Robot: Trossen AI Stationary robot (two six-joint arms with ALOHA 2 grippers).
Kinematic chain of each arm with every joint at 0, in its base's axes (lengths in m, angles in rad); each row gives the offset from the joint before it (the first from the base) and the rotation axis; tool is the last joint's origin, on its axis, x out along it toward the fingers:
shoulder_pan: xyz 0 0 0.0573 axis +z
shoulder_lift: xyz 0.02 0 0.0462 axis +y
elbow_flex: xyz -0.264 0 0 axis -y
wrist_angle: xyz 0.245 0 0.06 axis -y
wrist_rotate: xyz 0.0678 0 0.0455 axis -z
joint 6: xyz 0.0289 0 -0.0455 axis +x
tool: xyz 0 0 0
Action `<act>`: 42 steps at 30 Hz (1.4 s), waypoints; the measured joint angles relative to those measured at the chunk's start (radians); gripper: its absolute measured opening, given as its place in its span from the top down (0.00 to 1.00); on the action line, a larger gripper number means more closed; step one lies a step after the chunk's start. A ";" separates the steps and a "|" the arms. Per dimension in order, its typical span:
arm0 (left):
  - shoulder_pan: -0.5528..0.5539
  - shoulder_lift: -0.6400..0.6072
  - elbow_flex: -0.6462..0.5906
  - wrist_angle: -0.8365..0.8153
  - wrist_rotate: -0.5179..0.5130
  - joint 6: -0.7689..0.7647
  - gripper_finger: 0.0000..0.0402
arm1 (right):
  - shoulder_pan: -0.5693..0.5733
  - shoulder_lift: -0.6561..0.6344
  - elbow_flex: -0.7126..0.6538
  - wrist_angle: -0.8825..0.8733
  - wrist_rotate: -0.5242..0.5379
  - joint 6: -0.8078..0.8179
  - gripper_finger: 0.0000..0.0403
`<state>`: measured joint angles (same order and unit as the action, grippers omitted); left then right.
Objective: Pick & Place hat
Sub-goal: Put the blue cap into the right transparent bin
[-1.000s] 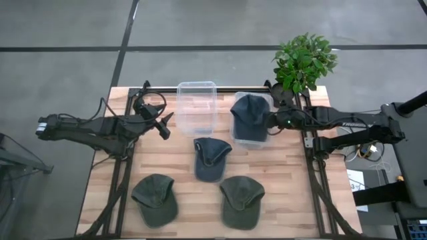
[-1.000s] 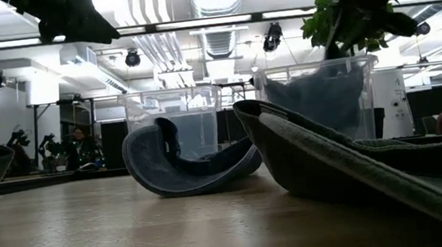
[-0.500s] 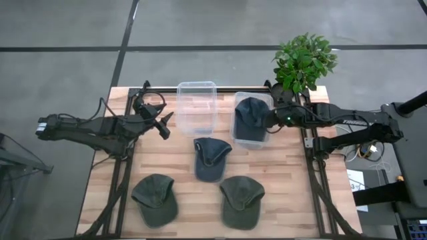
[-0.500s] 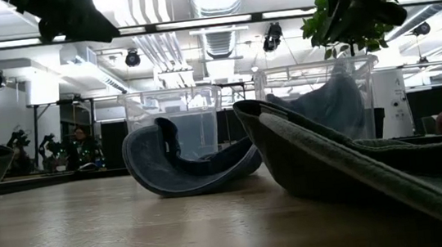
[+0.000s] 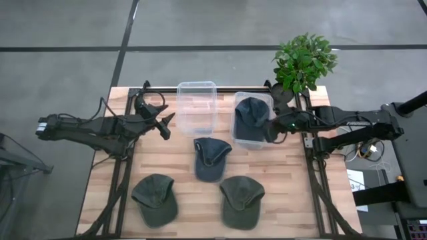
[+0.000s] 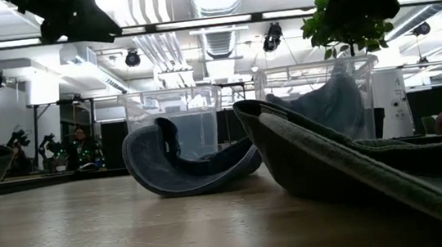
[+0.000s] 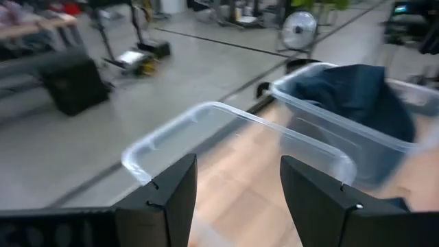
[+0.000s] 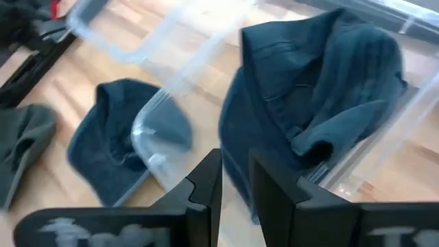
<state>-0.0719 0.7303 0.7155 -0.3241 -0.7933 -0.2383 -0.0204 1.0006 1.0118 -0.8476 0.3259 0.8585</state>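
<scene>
Right claw (image 5: 269,128) beside two bins, four caps.

The wooden surface (image 5: 280,193) stands on a grey concrete floor (image 5: 67,40) crossed by dark seams. A potted plant (image 5: 303,61) sits at 1 corner. Overhead: white ducts (image 6: 143,4), strip lights (image 6: 218,21). A seated person (image 6: 82,146) occupies the background.

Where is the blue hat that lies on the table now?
In the high view, the blue hat lies on the table's middle, just in front of the two clear bins, with two green hats nearer the front edge.
</scene>
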 joint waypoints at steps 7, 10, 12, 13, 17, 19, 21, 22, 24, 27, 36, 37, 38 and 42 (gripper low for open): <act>-0.027 0.051 0.021 0.008 0.203 -0.137 0.50 | 0.113 -0.048 -0.001 -0.005 0.089 -0.010 0.83; -0.059 0.107 0.059 -0.009 0.211 -0.163 0.50 | 0.166 -0.074 -0.001 -0.010 0.140 -0.029 0.82; -0.080 0.148 0.088 -0.034 0.210 -0.173 0.50 | 0.198 -0.097 -0.001 -0.010 0.166 -0.053 0.82; -0.090 0.167 0.104 -0.049 0.211 -0.181 0.50 | 0.212 -0.111 -0.001 -0.011 0.178 -0.062 0.82; -0.126 0.228 0.182 -0.150 0.208 -0.232 0.50 | 0.259 -0.178 -0.002 -0.015 0.203 -0.154 0.82; -0.143 0.255 0.221 -0.220 0.208 -0.274 0.50 | 0.271 -0.221 -0.005 -0.015 0.204 -0.208 0.82; -0.164 0.278 0.255 -0.288 0.208 -0.323 0.50 | 0.272 -0.270 -0.013 -0.014 0.202 -0.248 0.83; -0.175 0.290 0.272 -0.314 0.207 -0.344 0.50 | 0.272 -0.296 -0.020 -0.014 0.201 -0.264 0.83; -0.198 0.315 0.298 -0.351 0.207 -0.377 0.50 | 0.272 -0.347 -0.037 -0.014 0.202 -0.291 0.83; -0.230 0.351 0.320 -0.383 0.208 -0.410 0.50 | 0.272 -0.440 -0.081 0.004 0.201 -0.327 0.82; -0.284 0.450 0.394 -0.512 0.253 -0.605 0.50 | 0.272 -0.647 -0.310 0.268 0.112 -0.398 0.81; -0.286 0.460 0.401 -0.523 0.257 -0.629 0.50 | 0.272 -0.659 -0.336 0.299 0.095 -0.410 0.81; -0.286 0.471 0.409 -0.539 0.261 -0.655 0.50 | 0.272 -0.670 -0.362 0.326 0.086 -0.423 0.82; -0.287 0.502 0.429 -0.571 0.316 -0.724 0.50 | 0.272 -0.701 -0.437 0.389 0.073 -0.462 0.83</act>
<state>-0.3592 1.2321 1.1449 -0.8954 -0.4772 -0.9620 0.2512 0.3000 0.5749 -0.4590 0.3992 0.3960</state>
